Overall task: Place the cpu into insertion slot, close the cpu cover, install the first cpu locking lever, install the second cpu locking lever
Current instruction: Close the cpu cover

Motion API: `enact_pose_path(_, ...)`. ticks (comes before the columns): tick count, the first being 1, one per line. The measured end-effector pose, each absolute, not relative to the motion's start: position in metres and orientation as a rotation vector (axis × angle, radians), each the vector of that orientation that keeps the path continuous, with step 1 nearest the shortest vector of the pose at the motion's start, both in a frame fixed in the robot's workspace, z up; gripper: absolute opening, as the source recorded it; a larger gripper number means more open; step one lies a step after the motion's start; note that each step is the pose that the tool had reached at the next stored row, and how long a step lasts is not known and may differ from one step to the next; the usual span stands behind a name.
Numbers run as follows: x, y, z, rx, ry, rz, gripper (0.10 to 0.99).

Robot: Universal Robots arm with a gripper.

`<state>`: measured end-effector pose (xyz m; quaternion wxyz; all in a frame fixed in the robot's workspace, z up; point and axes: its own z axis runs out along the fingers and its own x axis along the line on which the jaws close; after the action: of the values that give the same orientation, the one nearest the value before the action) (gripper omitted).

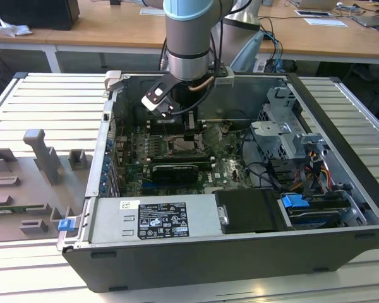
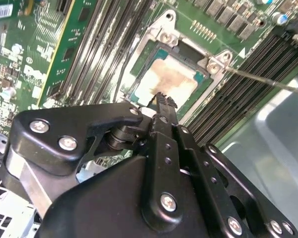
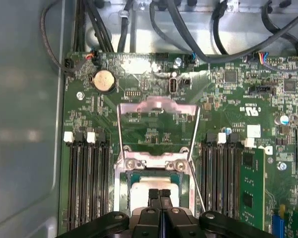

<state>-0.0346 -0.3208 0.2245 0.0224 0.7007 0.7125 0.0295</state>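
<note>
Grey slatted metal forms the worktop point(image 1: 44, 101) in the exterior view, and on it lies an open case point(image 1: 177, 265). The arm point(image 1: 188, 38) reaches down into the case. Its hand point(image 1: 191, 129) hangs just above the slot point(image 1: 180, 146), which sits near the far edge of the green board point(image 1: 230, 170).

In the second wrist view the cpu point(image 2: 171, 79) lies flat inside the slot point(image 2: 161, 34), its pale top stained brown in the middle. The hand point(image 2: 161, 97) has its tips over the cpu's near edge. I cannot tell whether they touch it. A thin lever point(image 2: 263, 79) sticks out from one corner of the slot and crosses over the memory slots point(image 2: 228, 104).

In the first wrist view the hand point(image 3: 159, 192) has its two black fingers point(image 3: 154, 194) pressed together with nothing between them. The cpu point(image 3: 139, 188) rests in the slot point(image 3: 149, 162) under the tips, between two banks of memory slots point(image 3: 87, 178). The cover point(image 3: 156, 105) is swung open, away from the slot, and the board point(image 3: 228, 114) shows through its window. A lever point(image 3: 197, 188) stands loose along one side of the slot.
</note>
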Motion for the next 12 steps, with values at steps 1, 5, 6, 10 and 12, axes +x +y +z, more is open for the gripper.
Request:
enact_pose_path(1, -0.034, -0.321, 0.224, 2.171, 2.207, 0.091, 0.106)
enact_pose_path(5, -0.033, -0.321, 0.229, 2.17, 2.206, 0.089, 0.106)
enact_pose_path(6, -0.033, -0.321, 0.234, 2.17, 2.206, 0.089, 0.106)
enact_pose_path(10, -0.033, -0.321, 0.238, 2.17, 2.206, 0.089, 0.106)
enact_pose_path(12, -0.032, -0.321, 0.238, 2.17, 2.206, 0.089, 0.106)
